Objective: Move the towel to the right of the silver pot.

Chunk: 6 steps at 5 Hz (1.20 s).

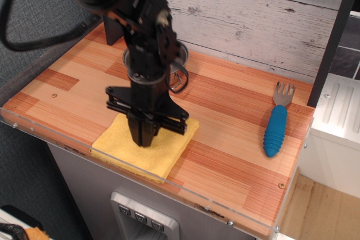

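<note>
The yellow towel (163, 150) lies flat near the table's front left edge. My gripper (145, 137) points straight down onto its middle, fingers drawn together at the centre of the crossbar, tips pressed into the cloth. The silver pot (181, 63) stands behind the towel near the back wall. The arm hides most of it; part of its rim and one wire loop handle show to the right of the arm.
A fork with a blue handle (275, 130) lies at the right of the wooden table (236, 155). A clear strip runs along the front edge. Black posts stand at the back left (112, 29) and far right (334, 32). A plank wall backs the table.
</note>
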Tool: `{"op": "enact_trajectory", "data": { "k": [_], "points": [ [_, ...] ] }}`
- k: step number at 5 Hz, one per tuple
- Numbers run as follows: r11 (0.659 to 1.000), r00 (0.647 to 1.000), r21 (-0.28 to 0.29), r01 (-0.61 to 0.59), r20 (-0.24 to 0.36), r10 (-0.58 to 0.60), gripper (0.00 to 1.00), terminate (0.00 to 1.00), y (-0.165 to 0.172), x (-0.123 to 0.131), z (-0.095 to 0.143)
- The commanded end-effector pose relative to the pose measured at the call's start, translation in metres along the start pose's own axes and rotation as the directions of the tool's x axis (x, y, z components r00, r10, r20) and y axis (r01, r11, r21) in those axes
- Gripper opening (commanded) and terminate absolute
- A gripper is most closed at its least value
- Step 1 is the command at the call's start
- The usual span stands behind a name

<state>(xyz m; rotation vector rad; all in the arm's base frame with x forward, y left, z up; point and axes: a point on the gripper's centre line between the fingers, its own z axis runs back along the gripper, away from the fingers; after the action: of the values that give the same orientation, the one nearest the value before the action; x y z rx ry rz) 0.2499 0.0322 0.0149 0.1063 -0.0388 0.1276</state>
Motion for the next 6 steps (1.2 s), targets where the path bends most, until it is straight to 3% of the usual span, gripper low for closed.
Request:
{"op": "enact_trajectory", "data": {
  "k": [1, 2, 3, 6],
  "points": [
    [1.000, 0.999, -0.026, -0.008, 0.031, 0.009, 0.00, 0.00, -0.010, 0.007, -0.006],
    [0.999, 0.999, -0.053, -0.004, 0.039, 0.006, 0.00, 0.00, -0.018, 0.010, -0.008],
    [0.996, 0.995, -0.091, 0.023, 0.098, -0.014, 0.00, 0.00, -0.030, 0.018, -0.010],
    [0.989, 0.987, -0.105, 0.101, 0.138, -0.086, 0.00, 0.00, -0.061, 0.039, -0.006]
  ]
}}
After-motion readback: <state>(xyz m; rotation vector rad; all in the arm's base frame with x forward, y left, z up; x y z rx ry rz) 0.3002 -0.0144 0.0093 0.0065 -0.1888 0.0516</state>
